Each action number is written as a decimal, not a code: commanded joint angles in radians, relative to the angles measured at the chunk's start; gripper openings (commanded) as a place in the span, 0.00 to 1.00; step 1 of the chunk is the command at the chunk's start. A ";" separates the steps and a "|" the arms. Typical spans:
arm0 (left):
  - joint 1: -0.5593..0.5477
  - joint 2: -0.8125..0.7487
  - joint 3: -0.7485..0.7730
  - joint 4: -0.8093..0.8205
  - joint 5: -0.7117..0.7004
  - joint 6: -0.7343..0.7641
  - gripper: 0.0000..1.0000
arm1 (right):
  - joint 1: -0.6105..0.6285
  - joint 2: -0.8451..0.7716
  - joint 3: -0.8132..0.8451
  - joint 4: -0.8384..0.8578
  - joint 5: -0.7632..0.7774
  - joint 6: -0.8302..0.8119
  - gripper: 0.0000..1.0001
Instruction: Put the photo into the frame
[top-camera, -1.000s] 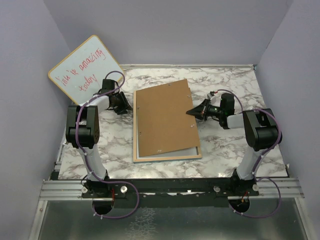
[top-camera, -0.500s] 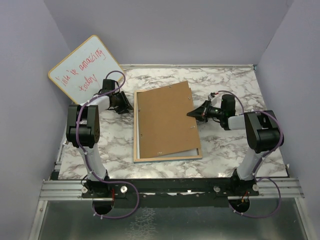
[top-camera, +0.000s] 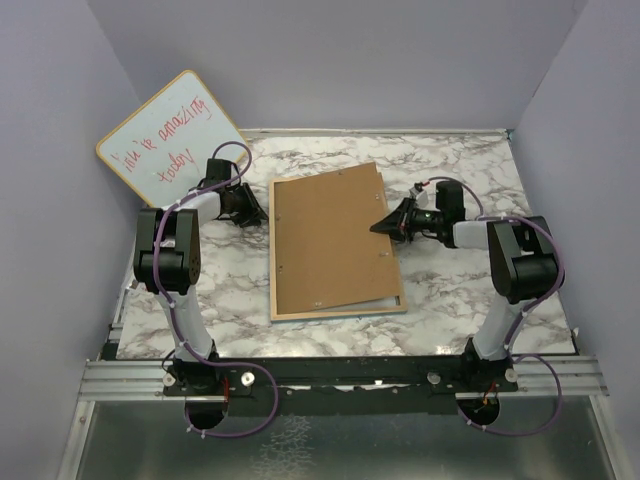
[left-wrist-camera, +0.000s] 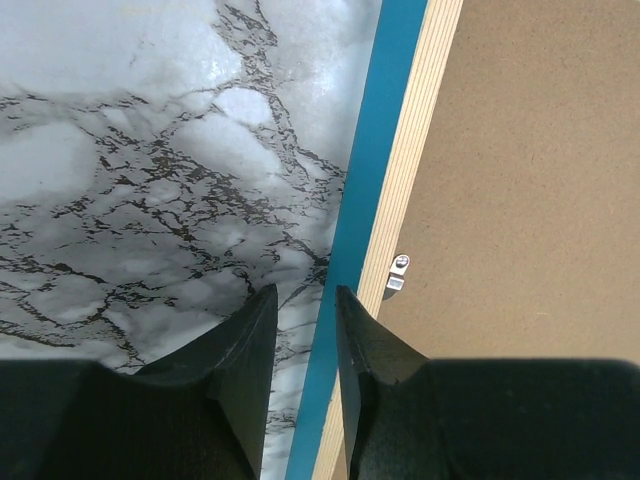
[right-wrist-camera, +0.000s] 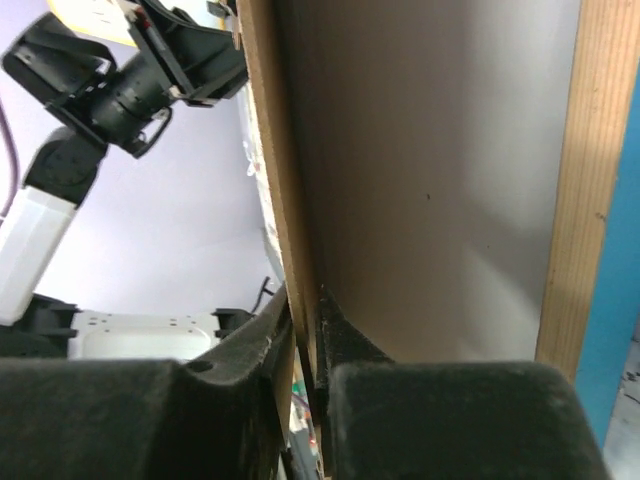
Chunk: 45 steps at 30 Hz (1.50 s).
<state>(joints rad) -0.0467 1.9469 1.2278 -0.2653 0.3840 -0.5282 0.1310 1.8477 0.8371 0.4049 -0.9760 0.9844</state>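
Sliding left since a second ago, the backing board (top-camera: 330, 240) now lies beside the pale strip along the left side of the frame (left-wrist-camera: 365, 190). A whiteboard (top-camera: 165, 135) leans at far left. The left gripper (left-wrist-camera: 305, 292), slightly spread and empty, hovers over bare table (top-camera: 450, 290) beside the blue edge. The frame lies face-down mid-table, long axis near-to-far, with the photo hidden. The right gripper (right-wrist-camera: 305, 295) pinches the board's raised right edge.

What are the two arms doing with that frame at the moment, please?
The frame lies face down on the marble table, with the brown backing board lying askew on it. The right gripper pinches the board's right edge; the left gripper hovers open at the frame's left edge.
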 joint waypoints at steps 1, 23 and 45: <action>-0.021 0.049 -0.023 -0.034 0.025 -0.010 0.32 | 0.013 -0.004 0.076 -0.259 0.057 -0.187 0.20; -0.020 0.035 0.030 -0.058 0.000 0.024 0.62 | 0.012 -0.143 0.363 -0.898 0.627 -0.499 0.72; -0.034 0.035 -0.037 -0.051 0.031 0.023 0.66 | 0.013 -0.043 0.209 -0.724 0.475 -0.441 0.25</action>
<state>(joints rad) -0.0658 1.9461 1.2411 -0.2489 0.4255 -0.5297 0.1429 1.7882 1.0695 -0.3489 -0.4656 0.5453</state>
